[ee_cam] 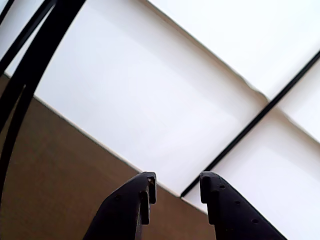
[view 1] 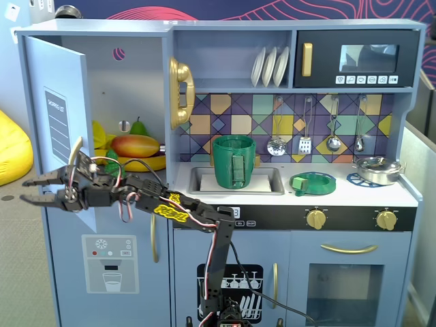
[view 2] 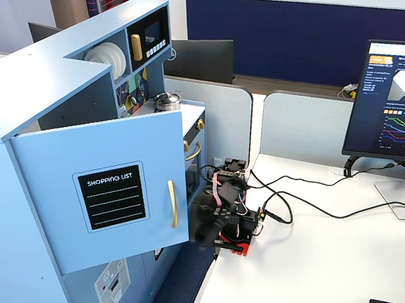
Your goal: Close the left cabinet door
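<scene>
The left cabinet door [view 1: 58, 116] is light blue with a "SHOPPING LIST" panel and a curved gold handle [view 1: 75, 153]. It stands wide open, swung out from the toy kitchen. In the other fixed view the door [view 2: 103, 155] faces the camera and its handle [view 2: 172, 204] is near the free edge. My gripper [view 1: 24, 191] is open and empty, reaching left across the door's lower part. It shows blurred just past the door's free edge [view 2: 204, 223]. In the wrist view the gripper [ee_cam: 177, 187] is open and empty, with only white panels and a brown surface beyond it.
The open cabinet holds toy fruit [view 1: 135, 145]. A gold phone [view 1: 180, 92] hangs on the cabinet's right wall. Below is the blue dispenser door [view 1: 112, 272]. A green pot [view 1: 234, 161] sits in the sink. A monitor [view 2: 387, 98] and cables [view 2: 304, 204] are on the white desk.
</scene>
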Robot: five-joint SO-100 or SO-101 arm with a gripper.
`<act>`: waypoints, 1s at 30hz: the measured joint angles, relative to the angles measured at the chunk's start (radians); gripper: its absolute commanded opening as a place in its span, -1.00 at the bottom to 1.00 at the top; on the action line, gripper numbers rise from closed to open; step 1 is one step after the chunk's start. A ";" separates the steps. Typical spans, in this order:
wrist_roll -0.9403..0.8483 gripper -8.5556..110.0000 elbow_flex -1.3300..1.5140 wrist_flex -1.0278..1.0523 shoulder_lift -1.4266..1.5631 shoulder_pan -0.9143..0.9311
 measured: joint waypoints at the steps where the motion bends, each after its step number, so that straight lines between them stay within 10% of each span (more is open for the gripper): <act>1: 0.012 -0.86 -0.006 0.006 -0.003 0.014; 30: 0.169 -0.86 0.114 0.132 0.176 0.566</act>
